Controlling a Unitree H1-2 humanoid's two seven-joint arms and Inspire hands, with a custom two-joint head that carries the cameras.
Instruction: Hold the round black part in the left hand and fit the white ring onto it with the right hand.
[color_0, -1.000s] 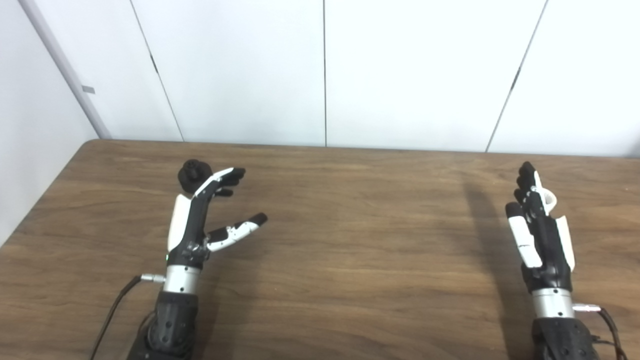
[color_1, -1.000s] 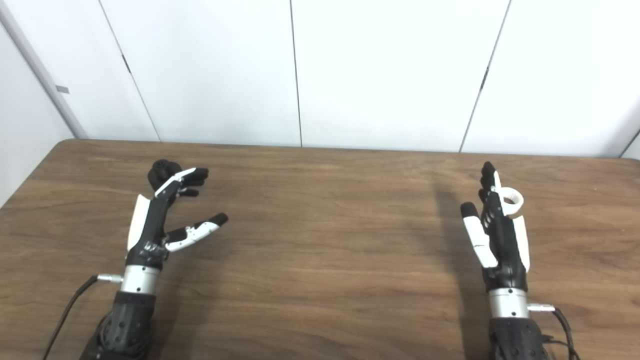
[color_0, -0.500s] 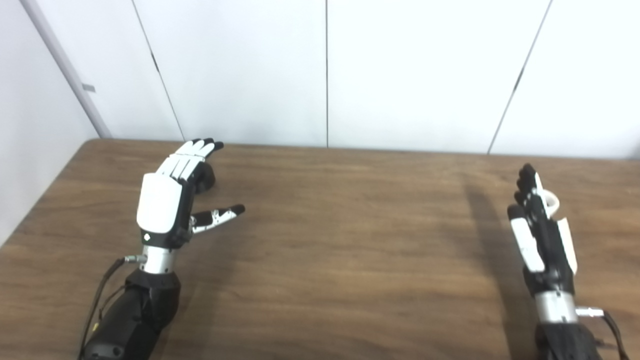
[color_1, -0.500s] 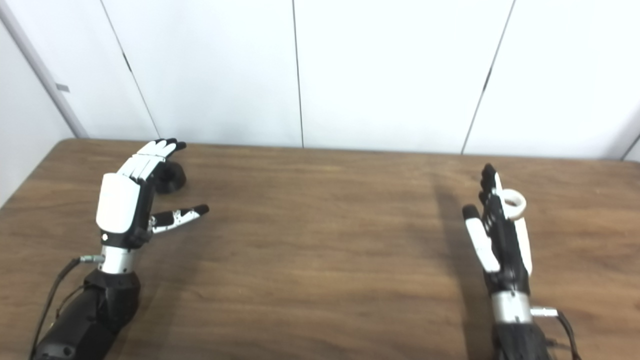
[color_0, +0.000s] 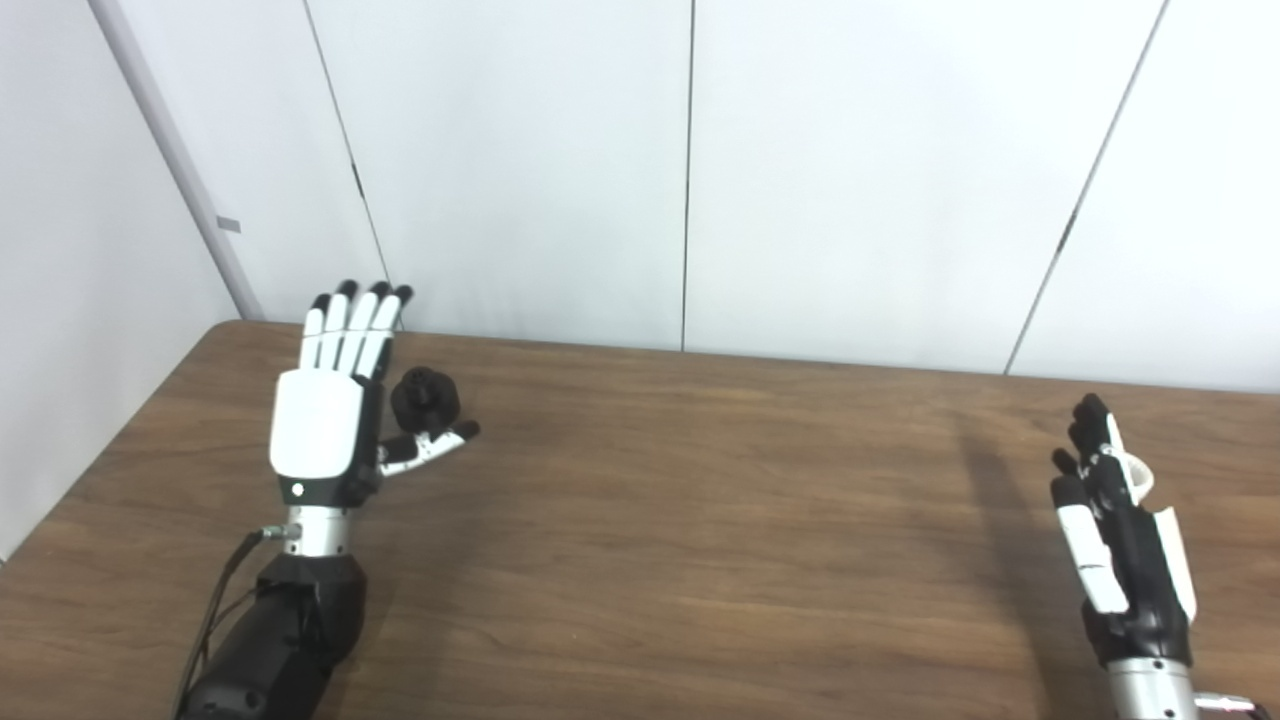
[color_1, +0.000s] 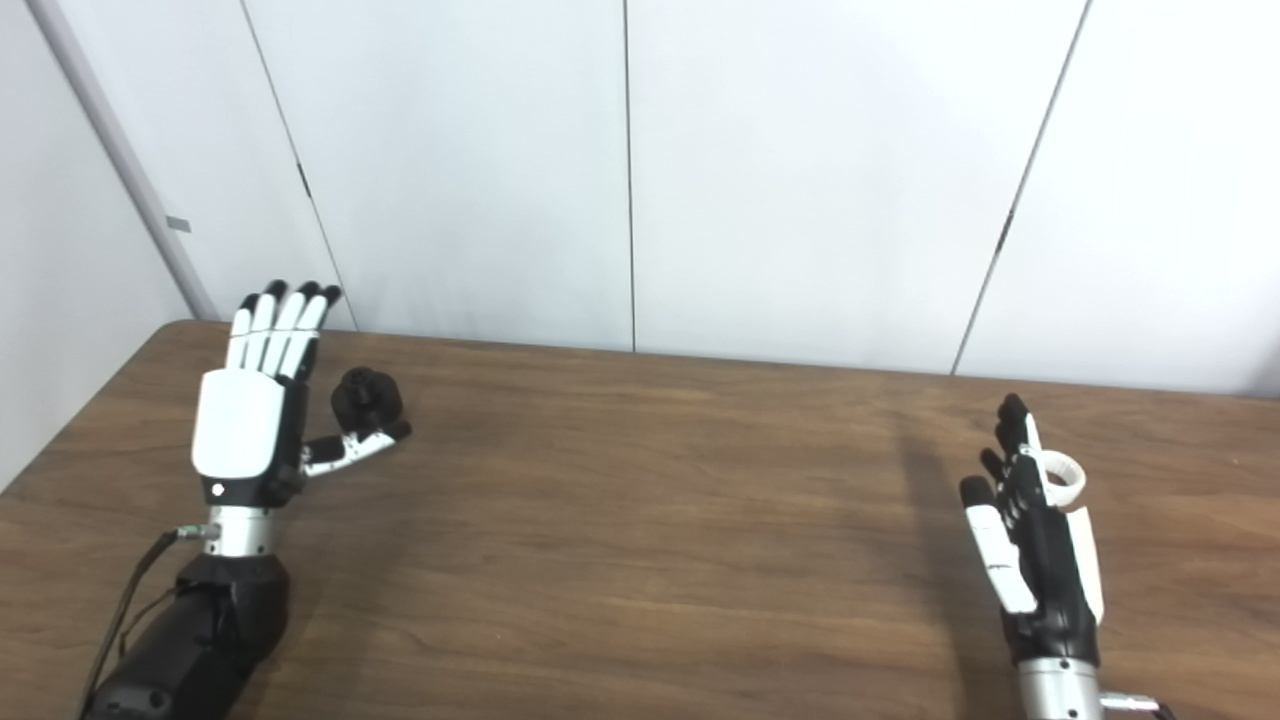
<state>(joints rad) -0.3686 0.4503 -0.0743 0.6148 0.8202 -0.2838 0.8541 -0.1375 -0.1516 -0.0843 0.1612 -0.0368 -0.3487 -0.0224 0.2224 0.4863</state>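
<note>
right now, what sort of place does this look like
Probably a bare lab or test room: a plain wooden table against blank white wall panels, with only a round black part and a white ring on it.

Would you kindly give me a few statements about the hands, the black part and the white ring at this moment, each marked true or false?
1. The left hand is open, its fingers straight and pointing up. True.
2. The round black part is clasped inside the left hand. False: it sits on the table just right of that hand, beside the thumb, ungrasped.
3. The white ring is near the right hand. True.
4. The white ring is already fitted on the black part. False: they are at opposite sides of the table.
5. The right hand is clenched in a fist. False: its fingers are extended.
</note>
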